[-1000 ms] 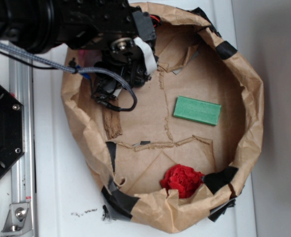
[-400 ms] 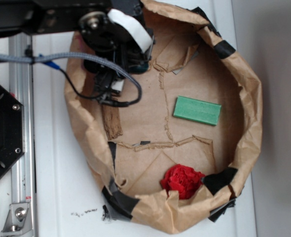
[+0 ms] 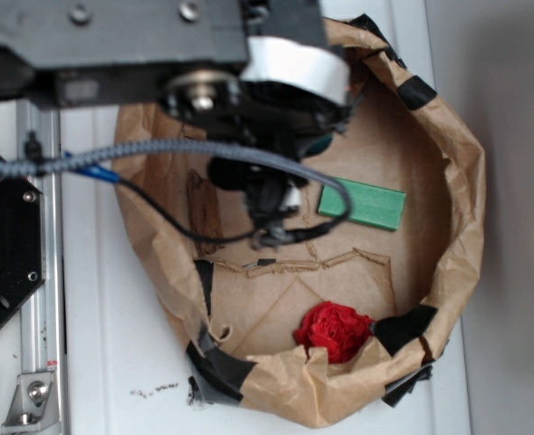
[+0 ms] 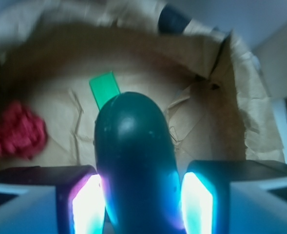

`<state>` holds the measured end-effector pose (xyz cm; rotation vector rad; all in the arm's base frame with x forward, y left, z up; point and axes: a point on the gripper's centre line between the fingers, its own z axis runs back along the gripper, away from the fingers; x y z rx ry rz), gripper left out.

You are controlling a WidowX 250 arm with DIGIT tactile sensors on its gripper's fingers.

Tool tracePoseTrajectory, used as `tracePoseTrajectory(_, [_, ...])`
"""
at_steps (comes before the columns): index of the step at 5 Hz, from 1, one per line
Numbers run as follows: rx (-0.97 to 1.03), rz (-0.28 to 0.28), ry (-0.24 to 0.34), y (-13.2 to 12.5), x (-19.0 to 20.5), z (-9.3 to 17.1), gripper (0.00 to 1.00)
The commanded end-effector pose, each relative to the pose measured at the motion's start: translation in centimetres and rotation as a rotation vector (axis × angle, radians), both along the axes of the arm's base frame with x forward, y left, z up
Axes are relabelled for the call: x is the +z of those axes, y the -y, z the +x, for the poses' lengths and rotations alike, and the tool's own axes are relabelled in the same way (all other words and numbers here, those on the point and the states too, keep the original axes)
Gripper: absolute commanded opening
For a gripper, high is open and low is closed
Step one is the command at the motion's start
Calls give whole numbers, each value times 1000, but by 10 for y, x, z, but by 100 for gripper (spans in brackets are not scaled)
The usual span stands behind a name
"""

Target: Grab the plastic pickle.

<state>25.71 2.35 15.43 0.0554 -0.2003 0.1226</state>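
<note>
Wrist view, gripper (image 4: 138, 202) clamped on the plastic pickle (image 4: 133, 161), green block (image 4: 105, 89) beyond, red cloth (image 4: 14, 131) left

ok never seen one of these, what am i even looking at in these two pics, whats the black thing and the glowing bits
The black thing is a robot arm. One picture looks down from above; the other comes from a camera on the arm's wrist, looking out between its two gripping fingers, the glowing pads. Its gripper is shut on a dark green plastic pickle, which stands between the pads. Below is a brown paper basket patched with black tape. On its floor lie a flat green block, a crumpled red object and a brown strip. From above the arm hides almost all of the pickle.
</note>
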Motion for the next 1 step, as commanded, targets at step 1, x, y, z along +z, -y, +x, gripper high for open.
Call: tracePoseTrajectory(1, [68, -15, 22, 9, 9, 14, 0])
